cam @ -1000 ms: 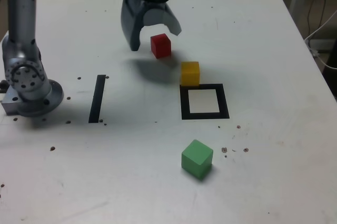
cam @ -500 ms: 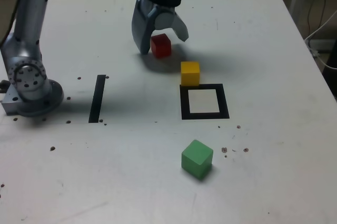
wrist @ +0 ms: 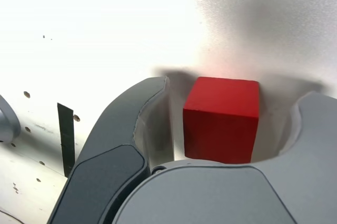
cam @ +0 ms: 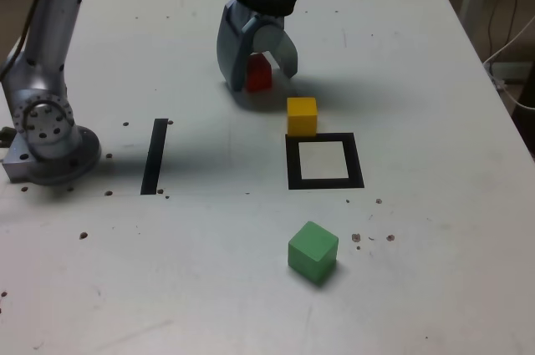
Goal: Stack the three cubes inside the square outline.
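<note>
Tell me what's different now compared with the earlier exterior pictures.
The gripper has moved down and its jaws have drawn closer together around the red cube, with gaps still visible, so no grip yet. The yellow cube, green cube and square outline stayed as they were.

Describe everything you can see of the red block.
The red cube is small, solid-coloured and matte, with a brighter top and darker side. It appears to sit flat on the white table, beyond the yellow cube in the exterior view. The open gripper's jaws stand either side, with gaps visible.
</note>
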You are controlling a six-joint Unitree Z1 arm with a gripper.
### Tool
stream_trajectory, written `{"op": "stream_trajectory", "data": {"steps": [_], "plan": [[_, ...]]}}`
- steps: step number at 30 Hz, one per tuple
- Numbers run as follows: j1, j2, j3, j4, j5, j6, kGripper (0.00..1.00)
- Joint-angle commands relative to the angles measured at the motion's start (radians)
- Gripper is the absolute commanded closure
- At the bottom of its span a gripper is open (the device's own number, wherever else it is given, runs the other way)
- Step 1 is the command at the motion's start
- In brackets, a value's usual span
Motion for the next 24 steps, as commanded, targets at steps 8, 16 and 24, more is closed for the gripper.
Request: {"op": "stream_trajectory", "data": {"steps": [8,16,24], "plan": [[0.002,0.004,0.000,-0.003,-0.008,0.007,0.79],[0.002,0.004,0.000,-0.004,-0.010,0.012,0.79],[-0.015,-0.013,-0.027,0.020,-0.010,0.015,0.79]]}}
